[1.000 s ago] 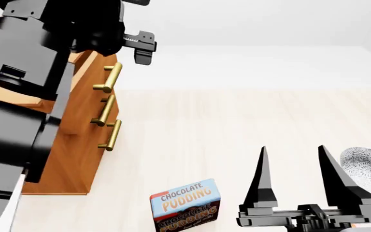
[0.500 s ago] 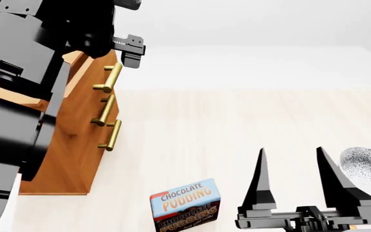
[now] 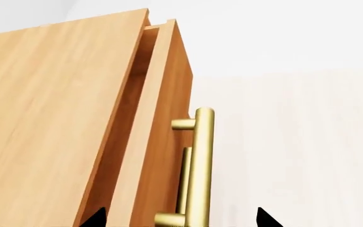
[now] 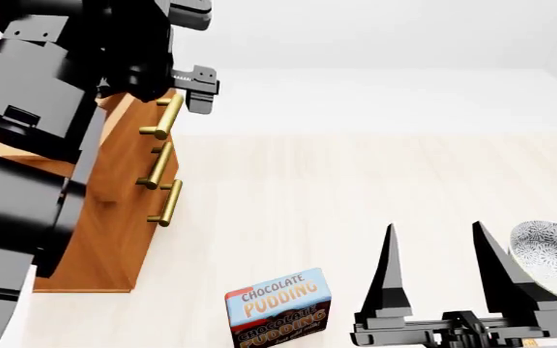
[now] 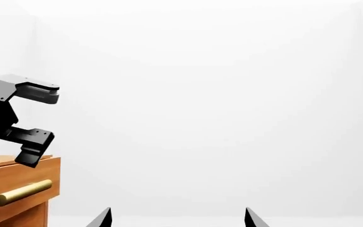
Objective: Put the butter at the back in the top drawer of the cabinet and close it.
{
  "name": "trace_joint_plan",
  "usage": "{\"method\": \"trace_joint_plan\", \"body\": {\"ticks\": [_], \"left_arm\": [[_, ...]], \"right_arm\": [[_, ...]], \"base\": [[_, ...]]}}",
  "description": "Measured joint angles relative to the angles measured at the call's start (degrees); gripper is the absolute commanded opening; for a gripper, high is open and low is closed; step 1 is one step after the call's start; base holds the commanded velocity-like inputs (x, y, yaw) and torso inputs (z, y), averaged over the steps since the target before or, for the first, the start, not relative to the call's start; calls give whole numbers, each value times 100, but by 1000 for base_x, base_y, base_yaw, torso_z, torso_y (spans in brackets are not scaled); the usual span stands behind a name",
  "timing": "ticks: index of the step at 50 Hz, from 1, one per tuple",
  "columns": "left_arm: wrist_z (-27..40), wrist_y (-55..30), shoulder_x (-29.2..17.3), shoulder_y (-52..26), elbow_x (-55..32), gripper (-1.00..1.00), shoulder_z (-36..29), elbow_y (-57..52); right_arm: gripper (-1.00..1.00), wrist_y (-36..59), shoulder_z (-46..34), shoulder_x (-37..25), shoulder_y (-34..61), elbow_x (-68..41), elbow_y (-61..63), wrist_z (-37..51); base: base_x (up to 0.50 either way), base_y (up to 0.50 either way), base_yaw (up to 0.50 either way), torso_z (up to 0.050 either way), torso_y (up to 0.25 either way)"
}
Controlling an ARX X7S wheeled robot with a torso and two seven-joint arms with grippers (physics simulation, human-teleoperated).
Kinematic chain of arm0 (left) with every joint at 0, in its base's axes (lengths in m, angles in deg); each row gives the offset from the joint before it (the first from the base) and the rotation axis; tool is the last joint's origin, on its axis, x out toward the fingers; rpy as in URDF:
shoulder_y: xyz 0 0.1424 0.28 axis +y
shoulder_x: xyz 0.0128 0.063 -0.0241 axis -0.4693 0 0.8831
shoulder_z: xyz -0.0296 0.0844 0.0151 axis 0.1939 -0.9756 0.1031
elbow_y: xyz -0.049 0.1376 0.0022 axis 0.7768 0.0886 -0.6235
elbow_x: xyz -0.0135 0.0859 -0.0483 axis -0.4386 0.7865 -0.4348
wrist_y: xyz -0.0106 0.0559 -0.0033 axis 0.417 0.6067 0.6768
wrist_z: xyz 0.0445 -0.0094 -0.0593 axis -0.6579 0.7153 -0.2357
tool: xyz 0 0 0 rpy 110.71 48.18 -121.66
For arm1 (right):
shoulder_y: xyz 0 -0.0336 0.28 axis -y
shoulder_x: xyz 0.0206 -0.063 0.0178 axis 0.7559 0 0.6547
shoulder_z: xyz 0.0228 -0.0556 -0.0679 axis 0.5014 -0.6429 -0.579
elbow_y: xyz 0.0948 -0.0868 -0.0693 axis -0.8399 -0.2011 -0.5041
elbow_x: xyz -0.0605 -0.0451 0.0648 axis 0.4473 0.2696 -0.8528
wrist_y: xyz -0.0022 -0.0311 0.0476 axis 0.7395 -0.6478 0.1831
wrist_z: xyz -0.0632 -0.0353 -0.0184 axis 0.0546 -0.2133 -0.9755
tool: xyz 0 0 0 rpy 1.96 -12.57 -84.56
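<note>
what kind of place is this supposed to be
Likely a bare simulated test room, not a real home: blank white walls, a pale wood-grain surface, and a few props set on it, a wooden cabinet with brass handles, a chocolate pudding box and a patterned bowl.

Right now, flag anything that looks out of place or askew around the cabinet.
The top drawer sits slightly proud of the cabinet, with a dark gap along its edge in the left wrist view: ajar, not flush. The left gripper is open at its handle. The butter is in none of the views. Nothing looks spilled or damaged.
</note>
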State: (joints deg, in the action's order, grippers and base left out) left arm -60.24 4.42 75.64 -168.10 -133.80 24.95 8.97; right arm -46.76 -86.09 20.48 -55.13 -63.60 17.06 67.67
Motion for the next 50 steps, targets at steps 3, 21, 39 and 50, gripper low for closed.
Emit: {"method": "trace_joint_plan", "body": {"ticks": [3, 21, 39, 50], "left_arm": [[-29, 30, 2, 24, 18, 100, 5, 41], [-112, 146, 4, 117, 336, 100, 90, 161], [-99, 224, -38, 292, 799, 100, 380, 189], [-177, 279, -74, 475, 1136, 100, 692, 200]], "right_arm": [[100, 6, -9, -11, 3, 1, 5, 10], [100, 5, -44, -70, 33, -23, -18, 62], [100, -54, -94, -104, 34, -35, -76, 108], [100, -68, -142, -117, 53, -28, -115, 135]], "base": [[0, 0, 0, 0, 0], [0, 0, 0, 0, 0], [0, 0, 0, 0, 0], [0, 0, 0, 0, 0]]}}
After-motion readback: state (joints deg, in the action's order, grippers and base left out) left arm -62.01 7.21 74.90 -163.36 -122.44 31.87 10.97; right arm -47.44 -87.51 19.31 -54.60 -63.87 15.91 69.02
